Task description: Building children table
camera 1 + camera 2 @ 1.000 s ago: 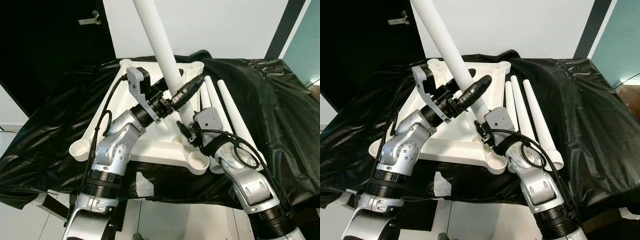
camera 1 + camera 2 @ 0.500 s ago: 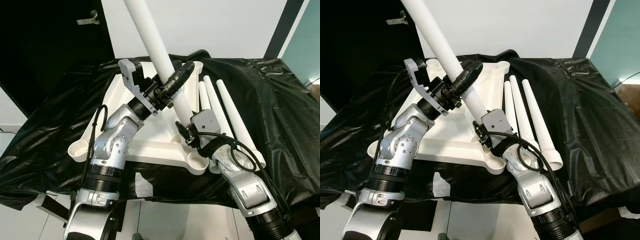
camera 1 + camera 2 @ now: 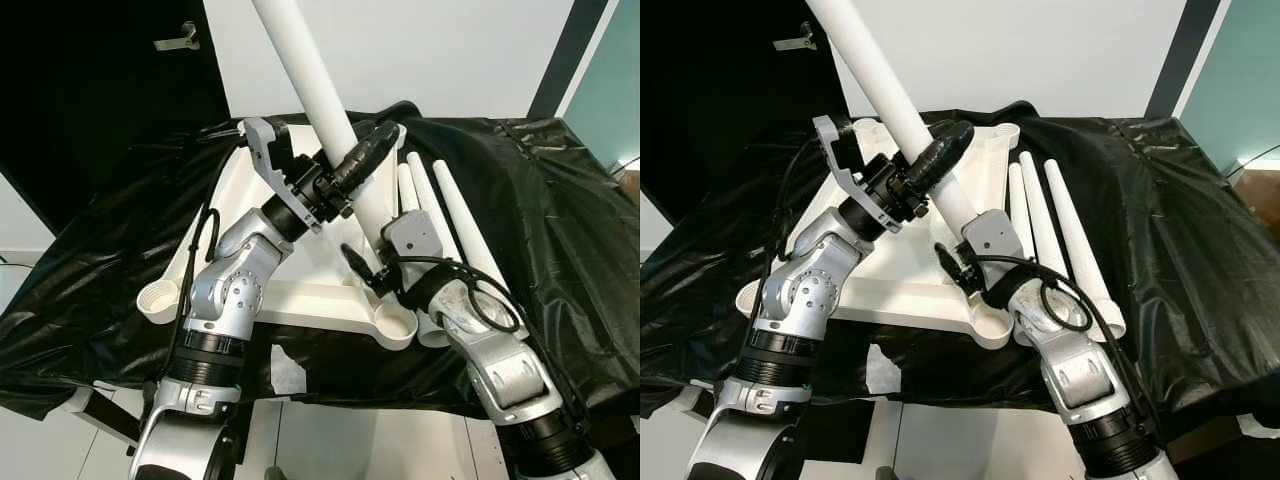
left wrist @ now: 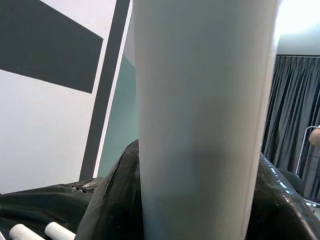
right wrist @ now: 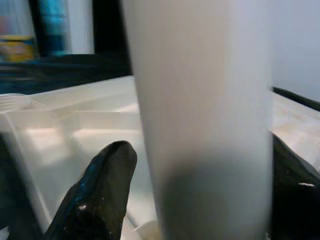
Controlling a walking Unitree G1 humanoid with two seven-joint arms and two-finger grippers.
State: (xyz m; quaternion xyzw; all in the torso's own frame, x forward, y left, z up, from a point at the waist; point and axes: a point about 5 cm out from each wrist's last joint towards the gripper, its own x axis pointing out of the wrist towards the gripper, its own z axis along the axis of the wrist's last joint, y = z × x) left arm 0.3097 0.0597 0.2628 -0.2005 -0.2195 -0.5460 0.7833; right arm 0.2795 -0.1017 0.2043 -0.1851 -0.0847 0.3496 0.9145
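Left gripper alone clamping one white leg leaning toward 11 o'clock over the upturned tabletop, left gripper gripping mid-leg, right gripper open around its lower end, three spare legs lying at 3 o'clock on black sheet.

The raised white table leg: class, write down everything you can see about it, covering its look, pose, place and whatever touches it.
The raised white table leg is a long, smooth, matte round tube, seemingly plastic. It stands tilted, its top leaning toward the robot's left and running out of the picture, its lower end down at the upside-down white tabletop on the black-covered table. The left gripper clasps it mid-length; the right gripper is open around it near the base. Three matching legs lie beside the tabletop.
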